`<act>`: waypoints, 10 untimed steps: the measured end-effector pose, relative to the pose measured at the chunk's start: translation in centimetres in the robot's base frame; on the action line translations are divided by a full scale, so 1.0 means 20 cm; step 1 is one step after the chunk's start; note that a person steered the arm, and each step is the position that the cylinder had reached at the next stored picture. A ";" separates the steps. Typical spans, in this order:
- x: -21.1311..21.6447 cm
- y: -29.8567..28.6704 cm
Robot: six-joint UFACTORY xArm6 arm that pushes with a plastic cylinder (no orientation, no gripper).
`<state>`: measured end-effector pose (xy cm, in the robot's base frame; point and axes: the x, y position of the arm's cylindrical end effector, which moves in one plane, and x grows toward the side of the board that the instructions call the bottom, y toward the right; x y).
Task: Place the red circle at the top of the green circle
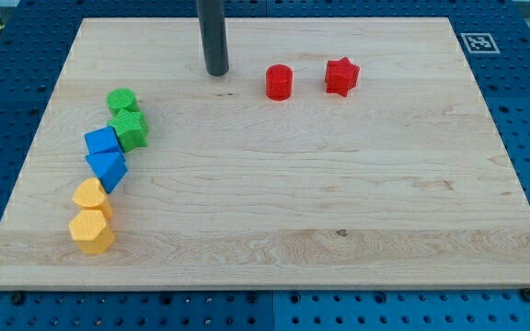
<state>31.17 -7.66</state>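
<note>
The red circle (280, 82) is a short red cylinder near the view's top, right of centre-left. The green circle (121, 100) is a short green cylinder at the view's left, touching a green star (131, 130) just below it. My tip (216, 72) is the lower end of the dark rod. It rests on the board a little to the left of the red circle, apart from it, and well to the right of the green circle.
A red star (342, 77) lies right of the red circle. Below the green star run a blue block (102, 142), a blue triangle (108, 168), a yellow block (90, 196) and a yellow hexagon (92, 231). The wooden board (339, 202) sits on a blue pegboard.
</note>
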 end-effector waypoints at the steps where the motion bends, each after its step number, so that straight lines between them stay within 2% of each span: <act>1: 0.00 0.02; 2: -0.06 0.16; 3: -0.17 0.43; 4: -0.16 0.71; 6: 0.12 0.67; 7: 0.12 0.42; 8: 0.11 0.31; 10: 0.15 0.59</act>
<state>34.21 4.08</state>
